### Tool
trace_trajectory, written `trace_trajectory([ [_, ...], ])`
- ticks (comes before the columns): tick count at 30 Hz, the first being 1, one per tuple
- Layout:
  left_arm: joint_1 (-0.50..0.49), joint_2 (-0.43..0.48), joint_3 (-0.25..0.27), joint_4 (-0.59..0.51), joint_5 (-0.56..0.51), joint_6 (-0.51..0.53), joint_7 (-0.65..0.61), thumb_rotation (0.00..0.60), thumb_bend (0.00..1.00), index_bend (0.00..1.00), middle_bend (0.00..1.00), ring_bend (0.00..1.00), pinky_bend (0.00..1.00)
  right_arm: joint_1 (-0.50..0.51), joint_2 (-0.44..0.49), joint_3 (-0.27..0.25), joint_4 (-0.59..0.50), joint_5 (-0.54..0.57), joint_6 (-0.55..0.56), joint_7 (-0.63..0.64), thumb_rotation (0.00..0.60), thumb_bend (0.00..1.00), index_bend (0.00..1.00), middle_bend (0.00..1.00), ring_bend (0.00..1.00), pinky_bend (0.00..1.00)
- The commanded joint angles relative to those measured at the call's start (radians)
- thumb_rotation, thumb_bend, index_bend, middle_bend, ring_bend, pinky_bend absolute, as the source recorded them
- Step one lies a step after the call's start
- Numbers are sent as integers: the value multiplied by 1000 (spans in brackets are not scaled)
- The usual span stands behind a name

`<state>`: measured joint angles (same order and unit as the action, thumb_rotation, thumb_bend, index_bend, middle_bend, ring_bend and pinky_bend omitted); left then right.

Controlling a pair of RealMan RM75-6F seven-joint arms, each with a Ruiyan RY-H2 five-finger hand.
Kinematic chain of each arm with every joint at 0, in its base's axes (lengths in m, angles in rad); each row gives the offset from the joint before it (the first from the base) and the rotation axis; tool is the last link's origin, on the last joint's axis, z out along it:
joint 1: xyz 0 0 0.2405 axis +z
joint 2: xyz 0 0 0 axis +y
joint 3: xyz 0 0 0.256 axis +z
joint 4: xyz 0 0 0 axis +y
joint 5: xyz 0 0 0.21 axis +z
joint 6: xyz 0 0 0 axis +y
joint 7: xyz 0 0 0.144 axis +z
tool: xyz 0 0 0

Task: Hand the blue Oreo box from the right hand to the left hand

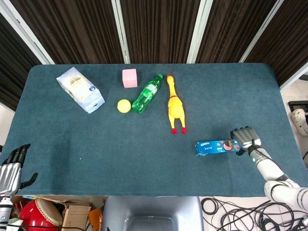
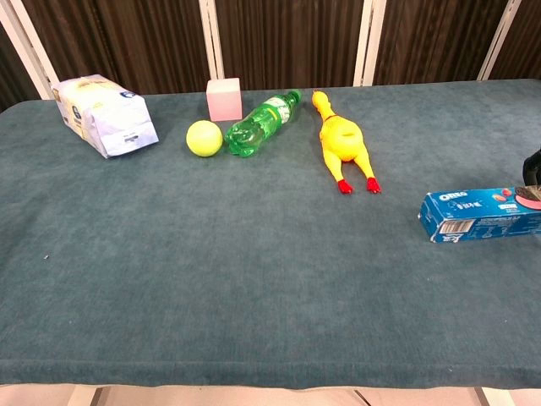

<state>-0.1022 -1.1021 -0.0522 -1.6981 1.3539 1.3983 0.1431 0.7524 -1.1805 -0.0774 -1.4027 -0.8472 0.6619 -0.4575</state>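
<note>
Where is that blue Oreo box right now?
The blue Oreo box lies flat on the table's right side near the front edge, its far end at the right hand, below and right of the rubber chicken.

Far left on the table (image 1: 144,159): bag (image 1: 80,89). Far centre, left to right: ball (image 1: 124,106), bottle (image 1: 147,93), rubber chicken (image 1: 175,105); cube (image 1: 129,78) behind ball. Near right: Oreo box (image 1: 216,147), right hand (image 1: 245,139) at its right end. Left hand (image 1: 12,166) off near-left edge
</note>
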Motion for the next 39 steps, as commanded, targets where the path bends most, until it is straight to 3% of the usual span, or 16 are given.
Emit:
trace_trajectory([
  [1, 1, -2, 1, 5, 6, 4, -5, 600, 264, 88, 95, 102, 311, 2, 2, -2, -2, 2, -3, -1, 600, 94, 371, 289, 261, 257],
  [18, 3, 4, 1, -2, -3, 3, -11, 600, 264, 88, 96, 102, 311, 9, -14, -5, 19, -9, -13, 14, 600, 99, 372, 290, 262, 259],
  [32, 4, 11, 1, -6, -11, -3, -18, 600, 263, 88, 97, 103, 312, -12, -47, -14, 68, -80, 30, -3, 600, 359, 606, 516, 481, 431],
  [39, 7, 10, 10, -7, 21, 10, -24, 600, 264, 88, 102, 106, 316, -41, -5, 16, 3, -164, 87, 74, 600, 385, 640, 541, 505, 449],
])
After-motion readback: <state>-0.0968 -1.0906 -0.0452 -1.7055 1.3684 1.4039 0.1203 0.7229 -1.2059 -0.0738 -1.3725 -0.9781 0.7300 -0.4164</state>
